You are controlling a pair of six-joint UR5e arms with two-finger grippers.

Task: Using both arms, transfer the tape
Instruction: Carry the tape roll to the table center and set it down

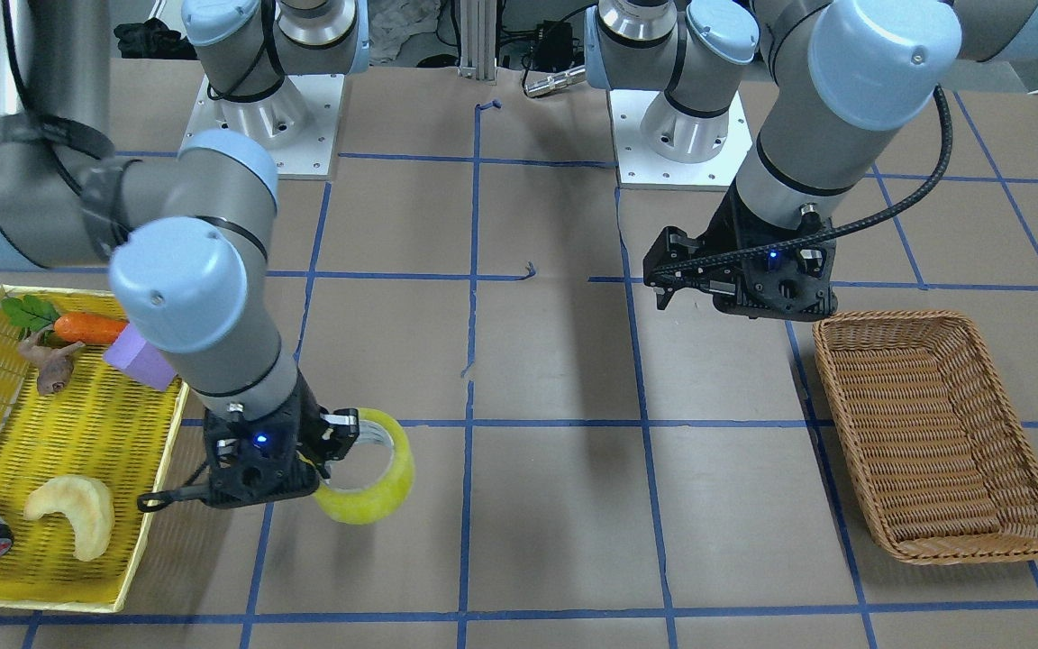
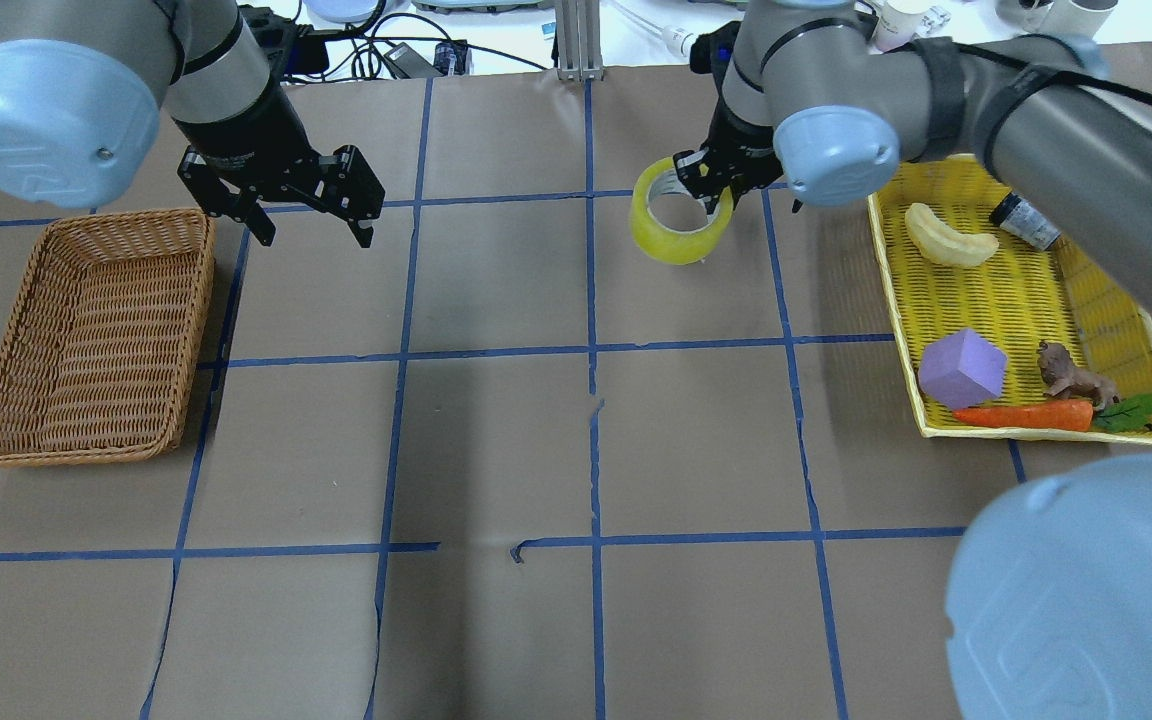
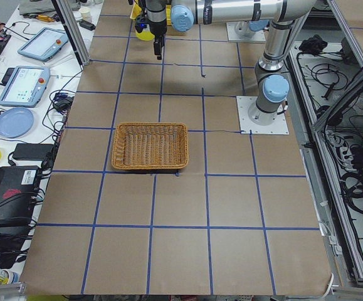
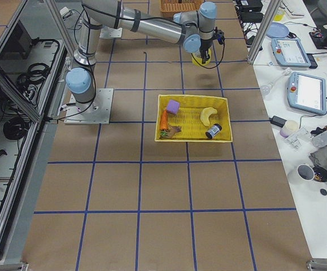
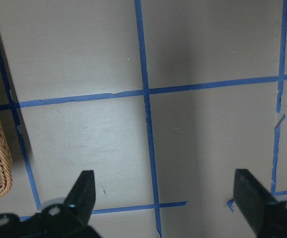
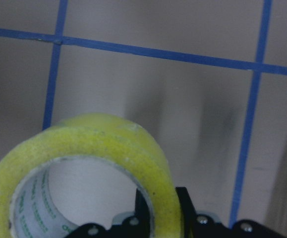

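Tape (image 2: 671, 248) hangs in the right pincer (image 2: 708, 192), which is clamped across the roll's yellow wall with one finger inside the ring. The roll is held over the desk (image 2: 576, 450) toward its far edge, on the robot's right half, just beside the yellow tray (image 2: 1026, 300). The left pincer (image 2: 314, 236) hovers with its fingers spread wide apart and nothing between them, next to the wicker basket (image 2: 86, 330) by the desk's left edge.
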